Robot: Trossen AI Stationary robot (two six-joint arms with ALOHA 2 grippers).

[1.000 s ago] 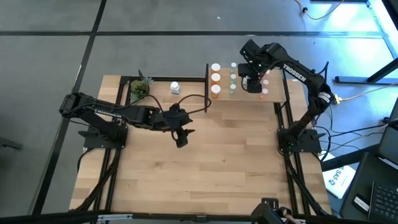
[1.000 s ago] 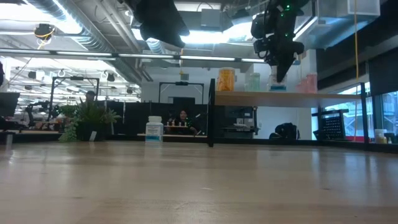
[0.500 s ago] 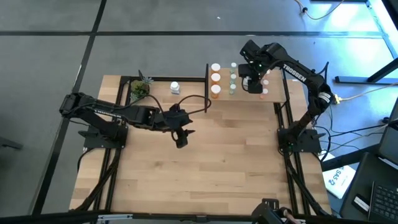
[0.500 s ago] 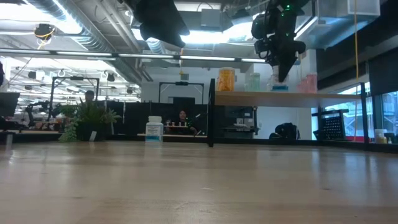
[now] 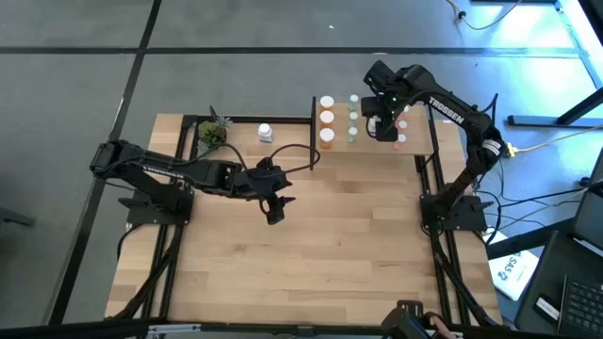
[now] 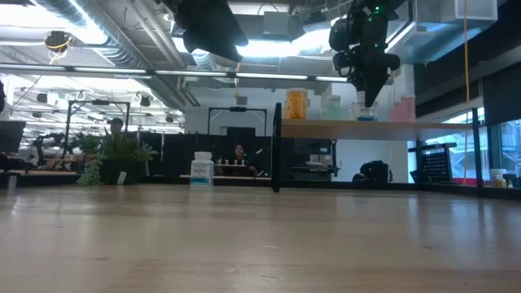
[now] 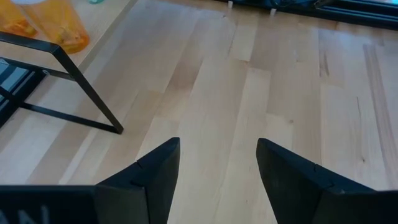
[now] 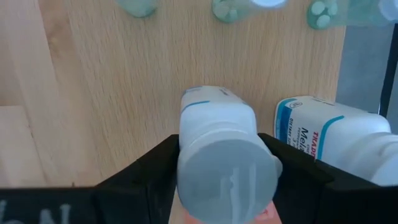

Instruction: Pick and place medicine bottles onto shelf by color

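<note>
Shelf (image 8: 112, 62): white bottle (image 8: 217, 149) between right tool (image 8: 221, 165) fingers

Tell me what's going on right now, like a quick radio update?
Right claw over the shelf, jaws around a white bottle, second white bottle right beside. Left claw open, empty, above the table. Nothing blocking.

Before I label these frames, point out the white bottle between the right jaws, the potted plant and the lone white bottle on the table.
White bottle (image 8: 227, 171): right wrist view, cap top.
Potted plant (image 5: 211, 135): high view, leaves.
Lone white bottle (image 5: 265, 133): high view, cap.
</note>
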